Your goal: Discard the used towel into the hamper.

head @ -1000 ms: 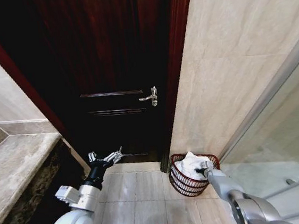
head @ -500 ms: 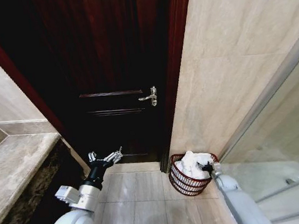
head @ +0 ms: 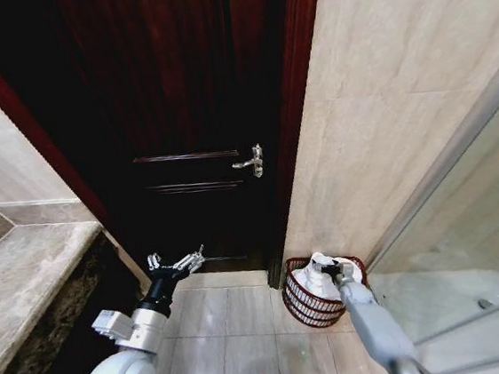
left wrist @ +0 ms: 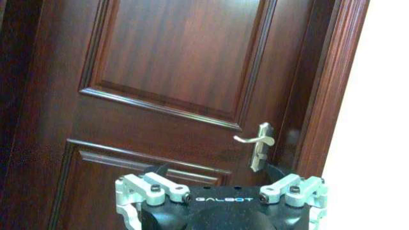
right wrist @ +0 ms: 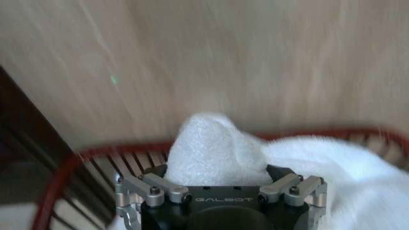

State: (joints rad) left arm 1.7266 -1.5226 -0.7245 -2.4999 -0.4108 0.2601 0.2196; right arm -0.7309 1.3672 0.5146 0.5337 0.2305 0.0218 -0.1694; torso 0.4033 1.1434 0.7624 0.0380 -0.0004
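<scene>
While my left gripper [head: 179,262] hangs wide open before the door [head: 179,114], my right gripper [head: 328,271] has let go of the white towel [head: 310,281] in the hamper [head: 303,306].

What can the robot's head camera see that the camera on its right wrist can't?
The head view alone takes in the dark wooden door with its silver handle, the stone counter and the left gripper held up in front of the door. The right wrist view alone gives a close look at the towel bunched against the right gripper. Both show the white towel and the hamper.
</scene>
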